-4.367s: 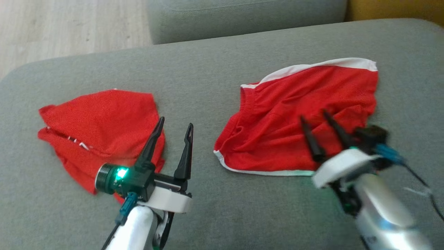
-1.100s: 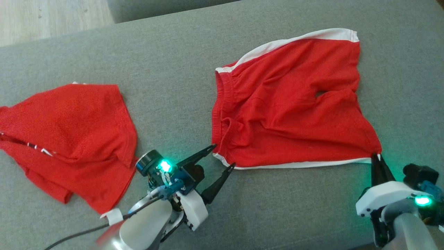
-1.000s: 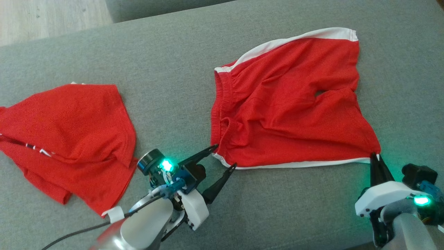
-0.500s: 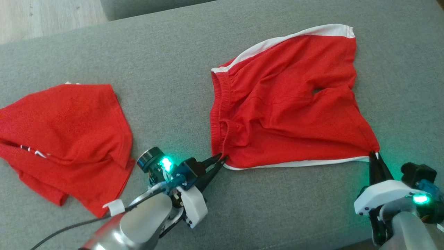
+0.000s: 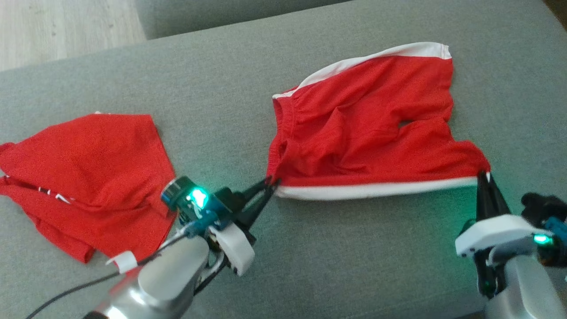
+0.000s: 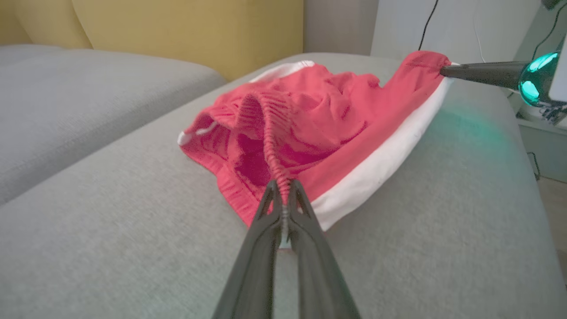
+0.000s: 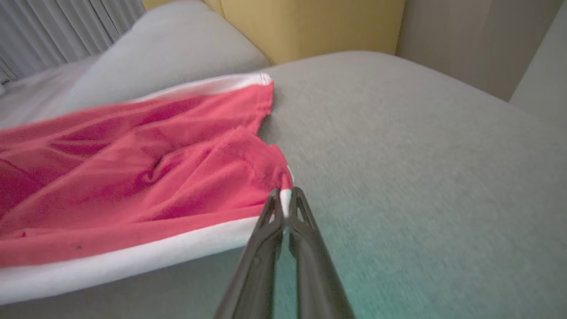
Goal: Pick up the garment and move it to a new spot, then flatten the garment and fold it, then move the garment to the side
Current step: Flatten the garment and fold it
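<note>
The red cloth shorts with white side stripes (image 5: 363, 128) lie on the grey fabric sofa seat (image 5: 354, 266), with the near edge raised a little and stretched between the two arms. The left pincer (image 5: 271, 181) is clamped on the waistband corner. The right pincer (image 5: 483, 176) is pinched tight on the leg-hem corner at the other end. To my eye they are lifting that edge to carry it. Both corners ought to travel together, level and at one pace, with the cloth kept taut so it sets down flat without bunching. The crumpled red garment (image 5: 88, 168) lies well apart to the left and is best left alone.
</note>
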`<state>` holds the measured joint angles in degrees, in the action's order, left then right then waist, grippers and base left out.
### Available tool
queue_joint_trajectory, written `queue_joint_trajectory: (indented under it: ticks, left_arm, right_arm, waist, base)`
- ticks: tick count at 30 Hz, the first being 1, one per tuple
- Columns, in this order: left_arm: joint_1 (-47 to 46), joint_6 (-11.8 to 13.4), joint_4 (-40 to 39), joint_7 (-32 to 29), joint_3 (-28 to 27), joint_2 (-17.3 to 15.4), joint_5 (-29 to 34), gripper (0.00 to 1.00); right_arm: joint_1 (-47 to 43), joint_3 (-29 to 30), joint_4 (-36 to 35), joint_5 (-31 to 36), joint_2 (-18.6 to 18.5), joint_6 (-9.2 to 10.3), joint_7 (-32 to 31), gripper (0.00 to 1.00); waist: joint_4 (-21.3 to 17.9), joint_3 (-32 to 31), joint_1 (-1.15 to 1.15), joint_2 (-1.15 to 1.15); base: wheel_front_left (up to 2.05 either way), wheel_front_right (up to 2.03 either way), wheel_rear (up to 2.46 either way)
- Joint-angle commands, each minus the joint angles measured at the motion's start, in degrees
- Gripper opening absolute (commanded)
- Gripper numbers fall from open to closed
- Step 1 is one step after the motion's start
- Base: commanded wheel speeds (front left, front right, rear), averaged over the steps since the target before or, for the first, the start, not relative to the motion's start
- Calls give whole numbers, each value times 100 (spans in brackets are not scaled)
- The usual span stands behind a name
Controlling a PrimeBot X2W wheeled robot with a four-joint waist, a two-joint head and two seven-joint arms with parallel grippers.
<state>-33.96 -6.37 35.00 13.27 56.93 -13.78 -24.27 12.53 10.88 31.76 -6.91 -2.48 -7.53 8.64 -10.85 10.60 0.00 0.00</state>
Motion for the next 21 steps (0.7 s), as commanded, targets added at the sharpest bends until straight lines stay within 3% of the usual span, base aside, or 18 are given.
queue_joint_trajectory:
  ticks: [1, 8, 13, 21]
  left_arm:
    - [-350, 65, -195, 81, -290, -144, -50, 0]
    - [-944, 58, -698, -82, -698, -399, -290, 0]
    - [-1610, 16, -852, -535, -916, -598, -435, 0]
    - [-2539, -74, -792, -1169, -1084, -781, -811, 0]
  right_arm:
    - [279, -173, -272, -86, -40, 4, 81, 0]
    - [689, -316, -1192, -405, -64, 4, -388, 0]
    - [1270, -487, -1772, -735, -306, 4, -830, 0]
    - [2308, -868, -2159, -1030, -520, 4, -1092, 0]
  waist:
    - [5, -38, 0, 0]
    - [34, -282, 0, 0]
    - [-3, -498, 0, 0]
    - [-172, -865, 0, 0]
  base:
    - [0, 0, 0]
    - [0, 0, 0]
    - [0, 0, 0]
    - [0, 0, 0]
